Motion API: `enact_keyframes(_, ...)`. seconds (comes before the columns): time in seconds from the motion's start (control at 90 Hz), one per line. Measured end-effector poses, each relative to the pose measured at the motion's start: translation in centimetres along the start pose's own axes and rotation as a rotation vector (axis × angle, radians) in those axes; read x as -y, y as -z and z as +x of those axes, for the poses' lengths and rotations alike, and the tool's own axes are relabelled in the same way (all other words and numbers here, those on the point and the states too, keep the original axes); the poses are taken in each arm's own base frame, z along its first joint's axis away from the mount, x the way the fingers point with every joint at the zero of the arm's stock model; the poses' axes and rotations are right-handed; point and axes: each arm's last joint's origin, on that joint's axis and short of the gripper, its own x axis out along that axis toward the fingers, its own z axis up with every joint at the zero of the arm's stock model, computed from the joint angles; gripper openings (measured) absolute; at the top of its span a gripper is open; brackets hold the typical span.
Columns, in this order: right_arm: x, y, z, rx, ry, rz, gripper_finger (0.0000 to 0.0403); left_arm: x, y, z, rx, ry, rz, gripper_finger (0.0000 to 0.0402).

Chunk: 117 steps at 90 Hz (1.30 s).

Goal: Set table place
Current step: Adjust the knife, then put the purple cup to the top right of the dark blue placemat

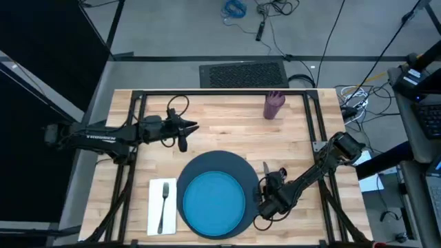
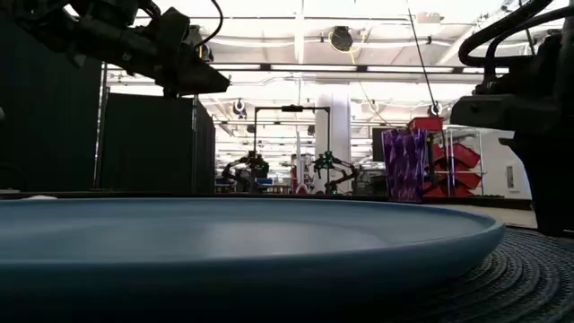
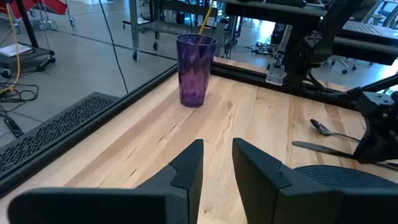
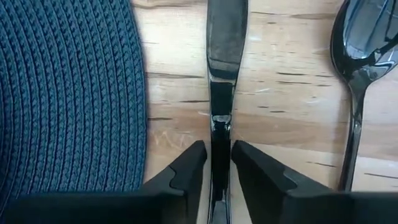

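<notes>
My right gripper [image 4: 214, 163] pinches the knife [image 4: 224, 56] beside the placemat — I'd release next; left gripper [image 3: 217, 163] narrowly parted.

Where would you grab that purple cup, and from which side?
Probably around the middle of the purple cup, with a level approach from the side. It stands upright, alone on bare wood at the table's far edge, and its walls widen toward the rim, so a mid-height pinch should seat well. The left pincer, open, already faces it.

Knife [image 4: 219, 74] handle hidden between right gripper [image 4: 215, 163] fingers, spoon [image 4: 360, 68] cut off
</notes>
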Motion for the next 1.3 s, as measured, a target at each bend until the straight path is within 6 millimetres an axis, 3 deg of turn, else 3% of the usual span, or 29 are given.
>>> enact_keyframes(0.256,0.0,0.0,-0.1,0.002,-0.010,-0.027,0.0133,0.0,0.0,0.0,0.000,0.000,0.000,0.0072)
enact_keyframes(0.767,0.7,-2.4,-3.1,0.103,-0.083,-0.103,0.0133,0.0,0.0,0.0,0.000,0.000,0.000,0.0072)
enact_keyframes(0.989,0.4,-6.3,-5.8,0.277,-0.219,-0.165,0.0133,0.0,0.0,0.0,-0.001,0.000,0.000,0.0072)
enact_keyframes(1.3,1.8,-14.9,-9.4,0.395,-0.210,-0.261,0.0132,0.0,0.1,0.0,-0.007,-0.001,0.001,0.0072)
